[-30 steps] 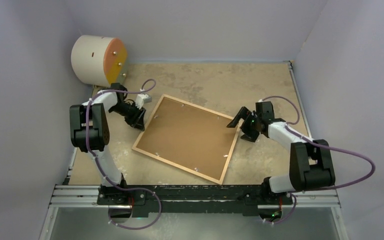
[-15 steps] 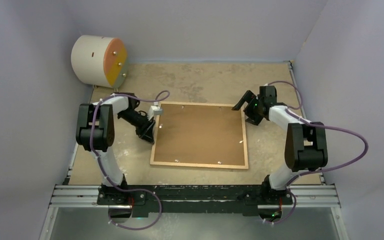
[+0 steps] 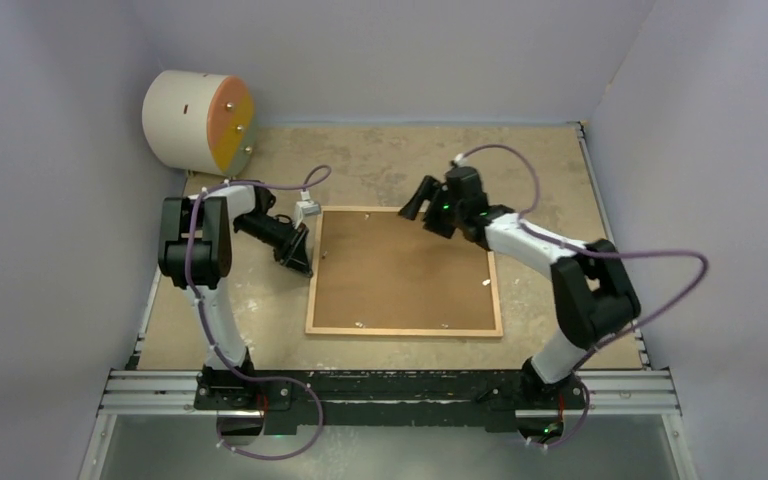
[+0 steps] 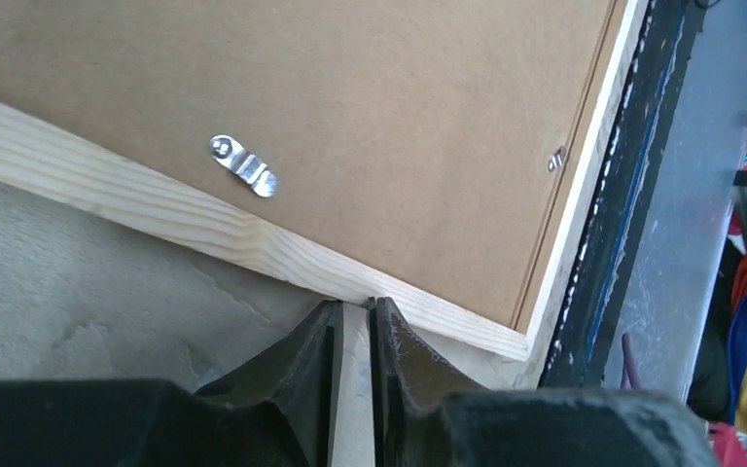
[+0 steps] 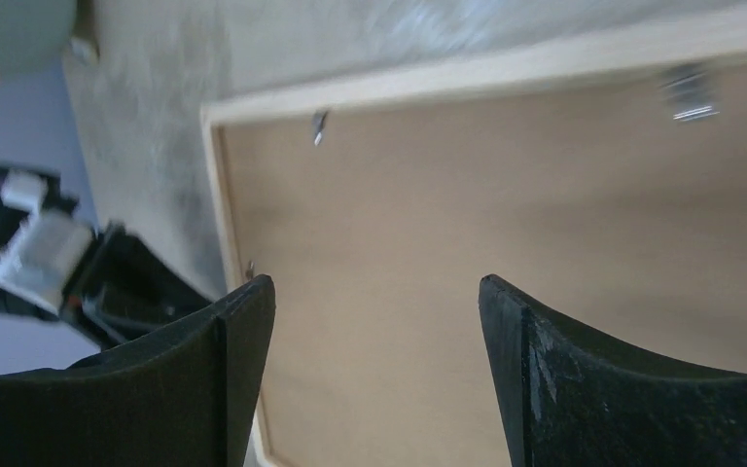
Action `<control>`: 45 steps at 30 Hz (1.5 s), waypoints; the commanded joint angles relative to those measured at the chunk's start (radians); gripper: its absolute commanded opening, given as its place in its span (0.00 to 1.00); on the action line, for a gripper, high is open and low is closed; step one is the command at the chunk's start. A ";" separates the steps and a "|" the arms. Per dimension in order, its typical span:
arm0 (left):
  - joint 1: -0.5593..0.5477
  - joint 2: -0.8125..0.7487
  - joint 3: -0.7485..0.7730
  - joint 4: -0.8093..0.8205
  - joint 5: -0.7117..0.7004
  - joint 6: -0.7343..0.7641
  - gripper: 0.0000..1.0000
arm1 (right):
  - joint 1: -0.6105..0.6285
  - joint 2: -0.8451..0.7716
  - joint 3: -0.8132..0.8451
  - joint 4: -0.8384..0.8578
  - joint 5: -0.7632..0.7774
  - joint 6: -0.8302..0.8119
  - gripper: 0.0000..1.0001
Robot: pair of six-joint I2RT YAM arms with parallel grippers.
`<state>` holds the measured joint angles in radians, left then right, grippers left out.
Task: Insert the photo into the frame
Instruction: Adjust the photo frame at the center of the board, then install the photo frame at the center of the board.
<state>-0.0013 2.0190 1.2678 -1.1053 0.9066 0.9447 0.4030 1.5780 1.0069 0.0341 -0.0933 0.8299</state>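
**Overhead view, left to right.** A white drum with an orange end face (image 3: 198,120) stands at the far left corner of the table (image 3: 380,160). My left gripper (image 3: 300,262) sits at the left rail of the frame (image 3: 400,331). The frame lies flat mid-table, back upward, with brown fibreboard backing (image 3: 400,270) filling its opening. My right gripper (image 3: 412,205) is poised at the frame's far rail.

**Left wrist view.** Only here is the grain of the light-wood rail plain. A bright metal turn clip (image 4: 243,165) lies on the backing just inside the rail, and a smaller clip (image 4: 556,158) sits at the adjoining rail. My fingertips meet the rail's outer edge short of the near corner, a contact too small to judge from overhead.

**Right wrist view.** This view is blurred. It alone looks along the backing to the frame's far left corner, with my left gripper beyond.

**Pose.** My left arm is folded, elbow raised, forearm sloping down to the rail. Its fingers are all but pressed together, with a thin slit between them and nothing pinched. My right arm reaches forward and leftward with the wrist tilted down. Its fingers are spread wide over the backing and hold nothing.
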 commanded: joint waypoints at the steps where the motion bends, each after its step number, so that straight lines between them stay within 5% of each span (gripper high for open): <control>1: 0.001 0.050 0.034 0.073 0.067 -0.089 0.16 | 0.139 0.150 0.061 0.155 -0.112 0.118 0.78; 10: 0.001 0.068 0.000 0.142 0.020 -0.132 0.00 | 0.330 0.396 0.263 0.219 -0.199 0.217 0.68; 20: 0.001 0.045 -0.018 0.167 -0.005 -0.144 0.00 | 0.393 0.552 0.363 0.237 -0.276 0.305 0.62; 45: -0.007 0.020 -0.025 0.169 -0.001 -0.128 0.00 | 0.399 0.634 0.439 0.224 -0.201 0.274 0.57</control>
<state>0.0063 2.0533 1.2587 -1.0405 0.9394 0.7696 0.7982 2.1822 1.4036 0.2684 -0.3286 1.1168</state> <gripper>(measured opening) 0.024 0.575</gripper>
